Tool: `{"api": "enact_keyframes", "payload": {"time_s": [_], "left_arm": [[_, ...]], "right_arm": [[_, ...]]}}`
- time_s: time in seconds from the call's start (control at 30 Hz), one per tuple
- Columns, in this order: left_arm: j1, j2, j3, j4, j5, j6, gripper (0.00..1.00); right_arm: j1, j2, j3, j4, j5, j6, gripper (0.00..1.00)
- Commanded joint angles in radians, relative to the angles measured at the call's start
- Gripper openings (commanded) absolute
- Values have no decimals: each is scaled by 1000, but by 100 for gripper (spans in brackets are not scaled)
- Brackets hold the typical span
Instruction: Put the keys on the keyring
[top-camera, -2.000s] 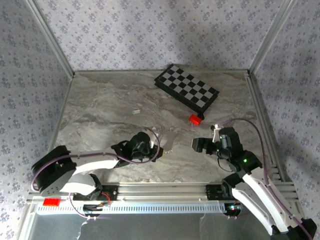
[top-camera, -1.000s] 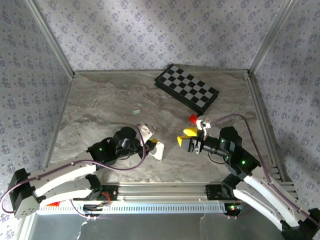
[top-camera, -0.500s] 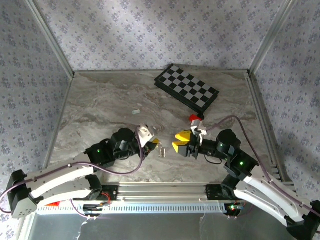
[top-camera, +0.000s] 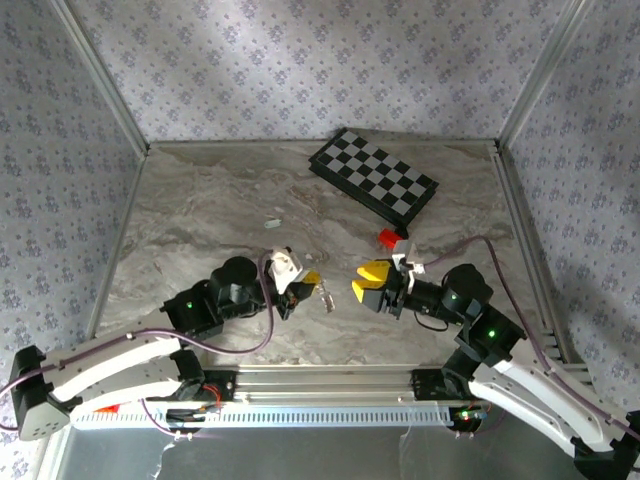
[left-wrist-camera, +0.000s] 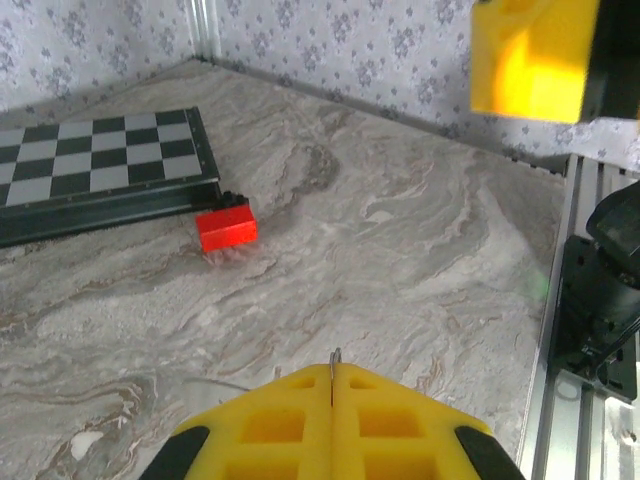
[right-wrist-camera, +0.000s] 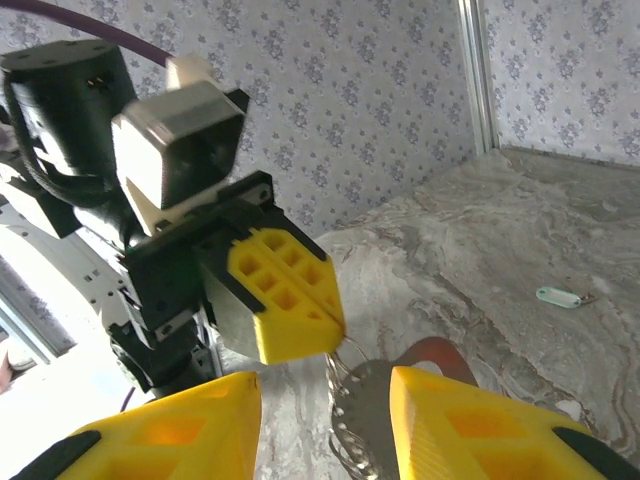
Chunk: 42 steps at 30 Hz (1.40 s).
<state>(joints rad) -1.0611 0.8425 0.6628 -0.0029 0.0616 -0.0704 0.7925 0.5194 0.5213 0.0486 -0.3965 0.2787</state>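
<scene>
While your left gripper (top-camera: 305, 283) is clamping its yellow fingertips fully together on the thin grey metal wire keyring (right-wrist-camera: 347, 350), you are holding it well above the marbled grey tabletop (top-camera: 200, 220), near the front middle. In the left wrist view a sliver of that wire (left-wrist-camera: 335, 358) is poking out of the seam between the shut pads. A small bunch of thin silver-grey metal keys (right-wrist-camera: 358, 425) is hanging from the keyring, right below the left fingertips.

Your right gripper (top-camera: 364, 283) is facing the left one, jaws standing partly apart, and the keys are dangling short of its two yellow fingers (right-wrist-camera: 480, 425); neither finger is touching them.

One small pale mint-green key (top-camera: 272, 224) is lying flat on the table, well apart from both grippers. A small red block (top-camera: 390, 238) is sitting just beside the black-and-white chessboard (top-camera: 375, 183).
</scene>
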Motion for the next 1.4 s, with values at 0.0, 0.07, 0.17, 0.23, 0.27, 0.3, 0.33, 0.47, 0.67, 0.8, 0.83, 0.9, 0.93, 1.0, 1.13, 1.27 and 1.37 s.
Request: {"api": "enact_keyframes", "payload": {"time_s": [0.0, 0.07, 0.17, 0.23, 0.27, 0.3, 0.33, 0.47, 0.67, 0.8, 0.83, 0.9, 0.93, 1.0, 1.13, 1.27, 1.37], "left_arm": [[-7, -36, 13, 77, 27, 10, 0], [-7, -42, 11, 88, 36, 9, 0], [-8, -47, 10, 103, 52, 10, 0], [-8, -51, 10, 115, 65, 9, 0], [-8, -53, 10, 121, 69, 8, 0], [-8, -56, 9, 126, 76, 6, 0], [-8, -60, 9, 130, 80, 6, 0], [-8, -69, 5, 144, 95, 0, 0], [-8, -71, 0, 161, 113, -5, 0], [-7, -66, 4, 169, 132, -11, 0], [-8, -66, 4, 171, 137, -12, 0], [-8, -68, 3, 175, 144, -13, 0], [-8, -67, 3, 176, 149, -14, 0], [-8, -67, 0, 179, 156, -16, 0], [-8, -66, -2, 182, 169, -21, 0], [-8, -67, -2, 185, 180, -23, 0], [-8, -67, -2, 186, 188, -25, 0]], "right_arm": [[2, 8, 4, 3, 13, -26, 40], [2, 25, 10, 19, -5, -29, 40], [2, 49, 24, 40, -46, -27, 41], [2, 62, 30, 55, -71, -28, 43], [2, 66, 32, 60, -79, -30, 43], [2, 70, 34, 64, -88, -33, 43], [4, 74, 36, 69, -99, -38, 42], [3, 87, 37, 92, -139, -45, 41], [7, 106, 37, 117, -158, -52, 31], [7, 115, 36, 149, -169, -46, 28], [8, 119, 36, 155, -174, -45, 29], [10, 126, 38, 167, -187, -41, 28], [11, 130, 40, 174, -195, -39, 28], [14, 140, 46, 178, -209, -40, 29], [23, 151, 49, 180, -215, -43, 29], [33, 159, 53, 183, -222, -49, 28], [39, 167, 56, 177, -232, -56, 28]]}}
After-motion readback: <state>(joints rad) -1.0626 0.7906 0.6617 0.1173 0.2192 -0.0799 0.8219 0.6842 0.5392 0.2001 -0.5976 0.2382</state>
